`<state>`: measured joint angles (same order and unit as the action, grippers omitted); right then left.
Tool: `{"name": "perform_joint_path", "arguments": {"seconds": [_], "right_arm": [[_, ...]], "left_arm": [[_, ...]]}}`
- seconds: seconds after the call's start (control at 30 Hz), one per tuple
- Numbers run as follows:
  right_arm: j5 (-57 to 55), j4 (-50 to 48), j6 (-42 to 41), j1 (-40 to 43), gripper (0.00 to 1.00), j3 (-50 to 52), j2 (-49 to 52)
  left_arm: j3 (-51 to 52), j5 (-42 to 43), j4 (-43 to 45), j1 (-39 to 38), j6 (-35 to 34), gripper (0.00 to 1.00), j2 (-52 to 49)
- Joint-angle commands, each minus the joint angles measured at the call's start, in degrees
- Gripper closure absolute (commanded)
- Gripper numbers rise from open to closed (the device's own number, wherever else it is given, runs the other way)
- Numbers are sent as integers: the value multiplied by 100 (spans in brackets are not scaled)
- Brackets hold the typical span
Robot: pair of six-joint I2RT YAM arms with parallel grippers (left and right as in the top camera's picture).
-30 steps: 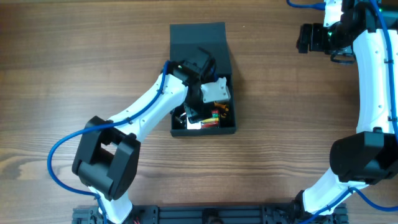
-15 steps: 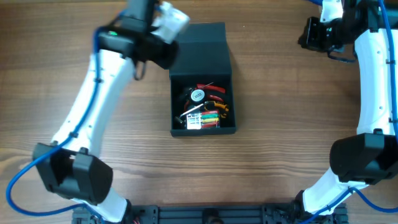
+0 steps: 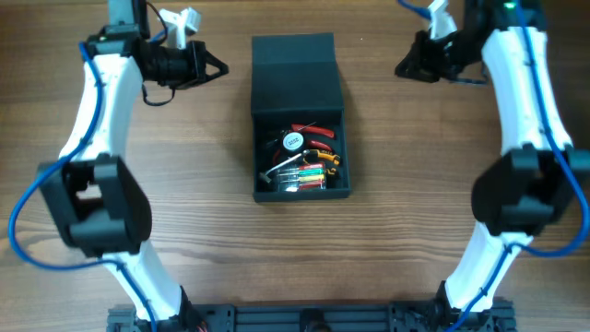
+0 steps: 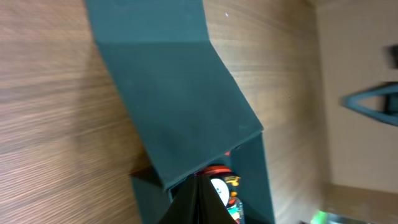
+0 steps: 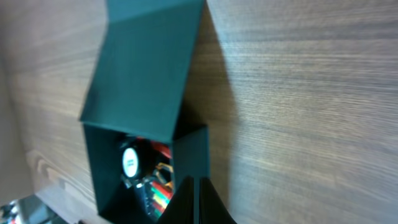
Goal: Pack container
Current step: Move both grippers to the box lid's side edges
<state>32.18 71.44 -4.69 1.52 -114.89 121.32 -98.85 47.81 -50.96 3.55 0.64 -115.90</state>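
Both pincers look closed and empty to me: the left pincer (image 3: 216, 68) and the right pincer (image 3: 406, 70) hover on either side of the lid (image 3: 295, 74), and each wrist view shows the fingers pressed to a point. The container (image 3: 304, 193) sits mid-table with its flap open toward the far edge and tools inside. My worry is the fold-over. The red handles (image 3: 313, 132) may ride high and stop the flap seating. A closed tip nudging the lid could also skid the light box across the wood, and two arms converging on one flap could clash. The round white disc (image 3: 293, 141) carries dark print, but it is too small for me to read.
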Motion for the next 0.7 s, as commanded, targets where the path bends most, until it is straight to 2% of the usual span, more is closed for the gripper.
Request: {"name": "perform_joint_path", "arguments": {"seconds": [0.0, 0.3, 0.5, 0.67], "right_arm": [[284, -208, 192, -111, 96, -87, 380], [894, -612, 323, -315, 96, -87, 1073], [1401, -925, 382, -343, 96, -87, 1386], [1410, -1040, 380, -343, 96, -87, 1458]], "left_arm": [[-13, 737, 201, 20, -164, 96, -479], [-13, 920, 951, 22, -566, 96, -1141], [-13, 1139, 1056, -7, -603, 96, -1528], [-13, 1453, 1047, -46, 138, 96, -1694]]}}
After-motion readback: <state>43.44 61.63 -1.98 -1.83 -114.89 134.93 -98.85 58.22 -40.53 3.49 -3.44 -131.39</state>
